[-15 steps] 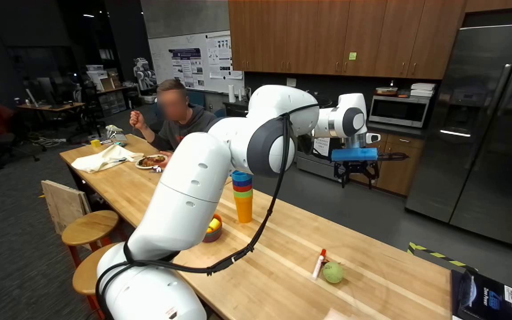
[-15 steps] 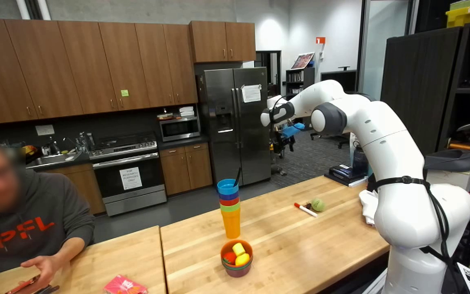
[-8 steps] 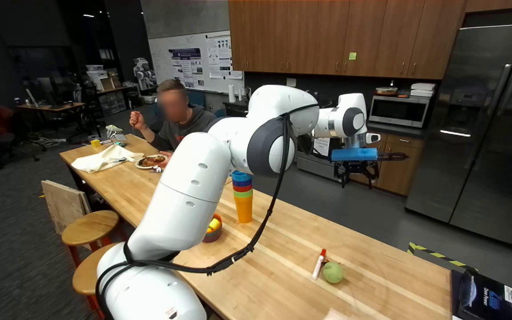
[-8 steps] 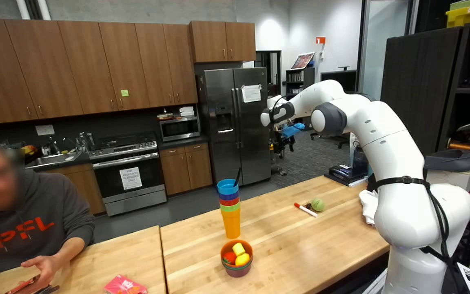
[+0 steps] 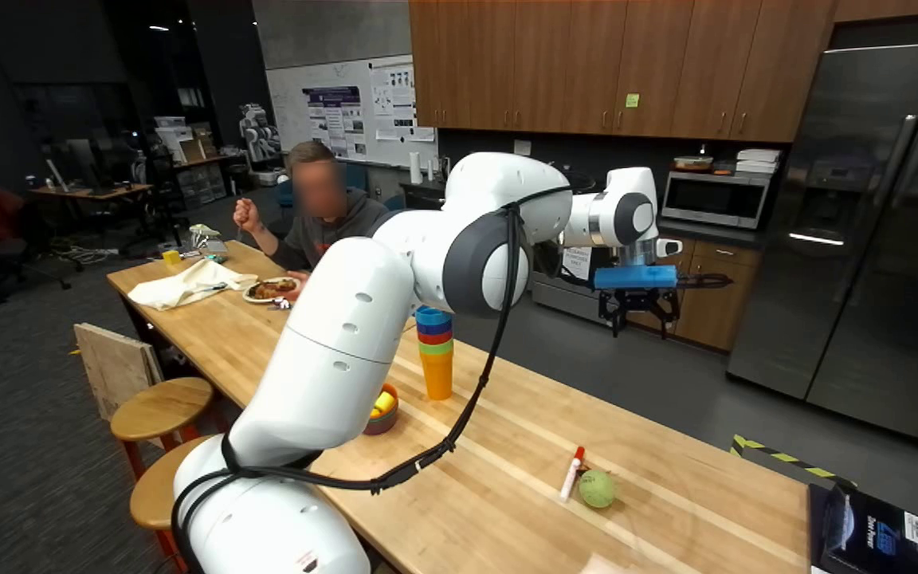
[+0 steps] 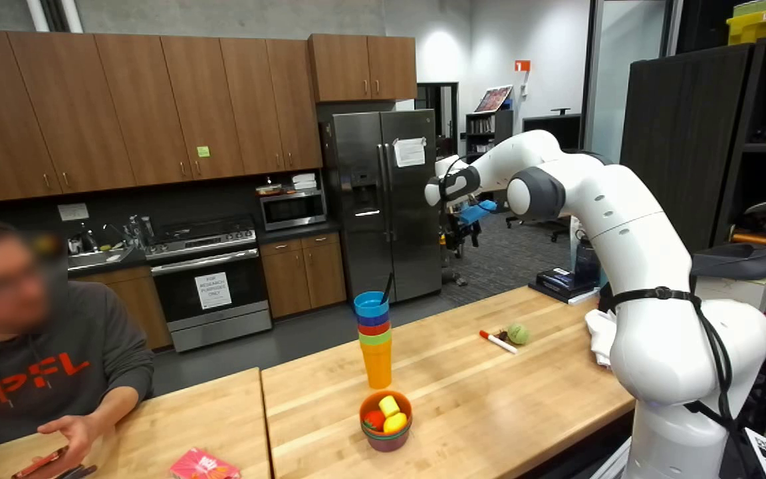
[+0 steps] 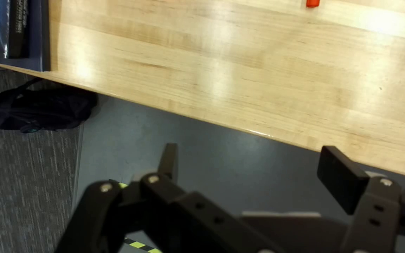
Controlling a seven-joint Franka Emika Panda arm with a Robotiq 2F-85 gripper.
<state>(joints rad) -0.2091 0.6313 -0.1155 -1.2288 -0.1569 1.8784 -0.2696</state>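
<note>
Wrist view: the gripper (image 7: pixel 253 168) has nothing in it

Its fingers (image 7: pixel 341 179) are spread far apart, and it touches nothing. It hangs up high, just past the long edge of the table (image 7: pixel 188 66), with floor (image 7: pixel 223 158) below. Nothing is picked up: the pen (image 5: pixel 570 477) lies on the table, in from that edge, with the ball (image 5: pixel 597 488) right next to it. I can't tell if they touch. Over the wood from the edge to the pen there looks to be room to move. The box (image 5: pixel 873 530) sits close to the same edge, toward one end, so that side is tighter. Toward the other end, the tall cups (image 6: pixel 377 362) stand near the bowl (image 6: pixel 386 442).
</note>
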